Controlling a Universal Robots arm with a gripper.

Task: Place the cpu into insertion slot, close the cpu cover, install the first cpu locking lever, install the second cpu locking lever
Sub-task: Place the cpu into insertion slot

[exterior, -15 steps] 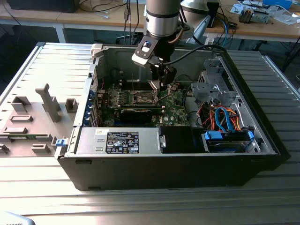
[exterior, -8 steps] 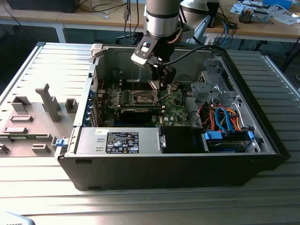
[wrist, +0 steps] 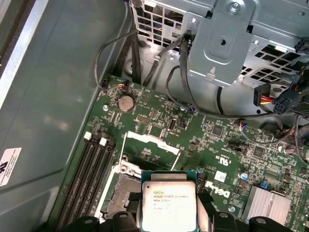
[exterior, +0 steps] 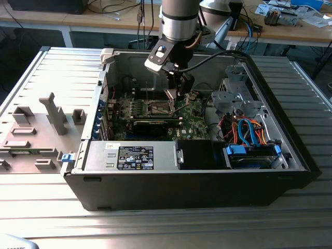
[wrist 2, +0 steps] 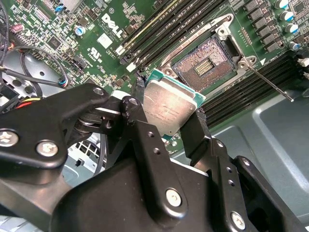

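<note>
While it hung clear of the green board (wrist 2: 96, 48), the cpu (wrist 2: 169, 108) was recorded as pinched at two opposite edges by the gripper (wrist 2: 166, 116). The insertion slot (wrist 2: 205, 65) was noted just beyond the cpu's far edge, uncovered, with its contacts bare. The cpu was judged tilted and not yet seated.
</note>
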